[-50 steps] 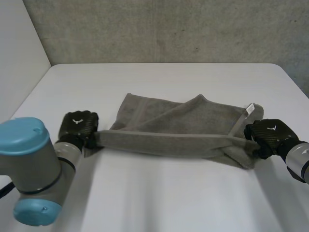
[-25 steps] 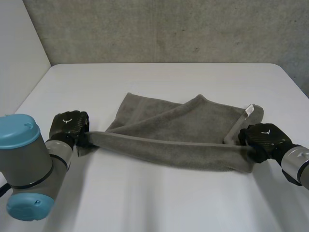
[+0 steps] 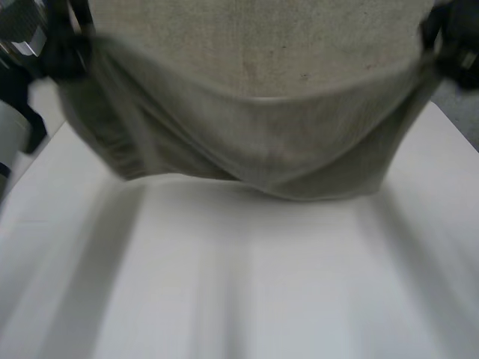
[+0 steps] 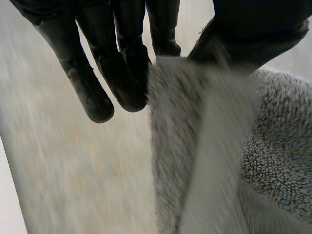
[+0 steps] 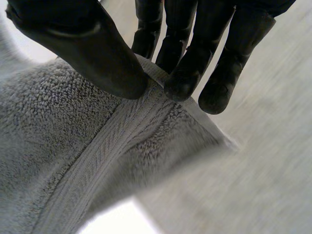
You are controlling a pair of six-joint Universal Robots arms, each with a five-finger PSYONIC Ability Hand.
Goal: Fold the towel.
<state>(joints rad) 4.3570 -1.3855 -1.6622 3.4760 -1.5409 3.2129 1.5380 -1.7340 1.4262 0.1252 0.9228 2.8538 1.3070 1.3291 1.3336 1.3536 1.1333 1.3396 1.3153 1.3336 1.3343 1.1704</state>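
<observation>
The white bench [image 3: 247, 284] takes the lower part of the head view, and behind it stands a grey wall [image 3: 254, 45]. The grey towel [image 3: 254, 142] is up in the air, stretched wide between the two hands, and it hangs in front of the far part of the bench. Its upper edge sags in the middle, lower than the two held ends. The rest of the cloth falls down in soft folds. Whether the lowest fold touches the bench, I cannot tell.

The left robot hand [image 3: 63, 52] is high at the left end of the towel. In the left wrist view it grasps the cloth [image 4: 204, 146]. The edge is pinched between the thumb [image 4: 253, 29] on one side and the fingers [image 4: 129, 78] on the other, and the towel hangs down from this pinch.

The right robot hand [image 3: 449, 34] is high at the right end of the towel. In the right wrist view it is also grasping. The thumb [image 5: 92, 53] presses on the fluffy side of the cloth [image 5: 44, 126], and the fingertips [image 5: 187, 73] meet it at the edge, so a corner of the towel is caught between them. A flat woven band [image 5: 102, 156] runs across the towel from the place where the thumb and fingers close.
</observation>
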